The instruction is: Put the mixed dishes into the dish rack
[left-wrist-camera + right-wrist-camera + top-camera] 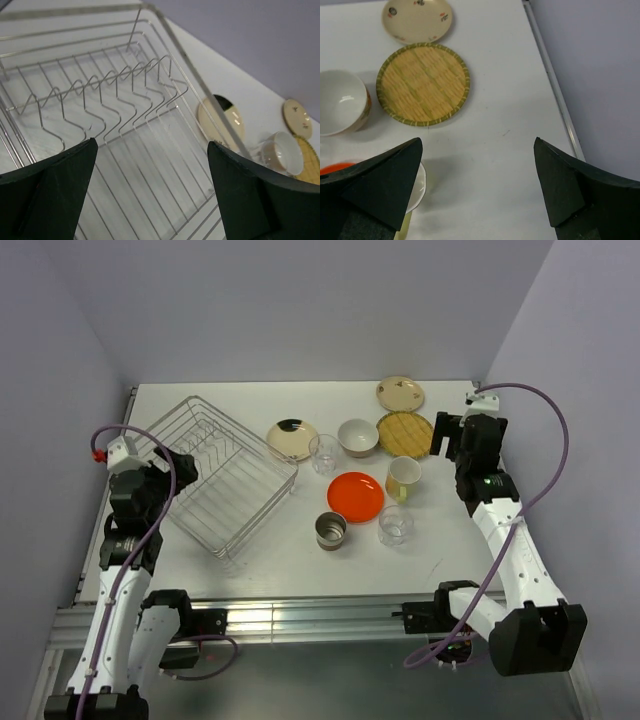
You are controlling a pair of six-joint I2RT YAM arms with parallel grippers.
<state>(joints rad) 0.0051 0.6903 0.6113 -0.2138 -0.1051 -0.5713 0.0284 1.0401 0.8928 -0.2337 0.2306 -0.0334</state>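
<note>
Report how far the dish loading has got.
Done: nothing; the dish rack is empty. In hand: nothing; left gripper and right gripper are open. Left: orange plate, two cream plates, woven plate, white bowl, mug, two glasses and metal cup all sit on the table.

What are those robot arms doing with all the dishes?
They are meant to put dishes like the orange plate in the wire rack, but it is empty so far. Both tools are open and hold nothing. The left tool hangs over the rack; the right tool hovers near the woven plate and the mug. Every dish sits on the table.
</note>
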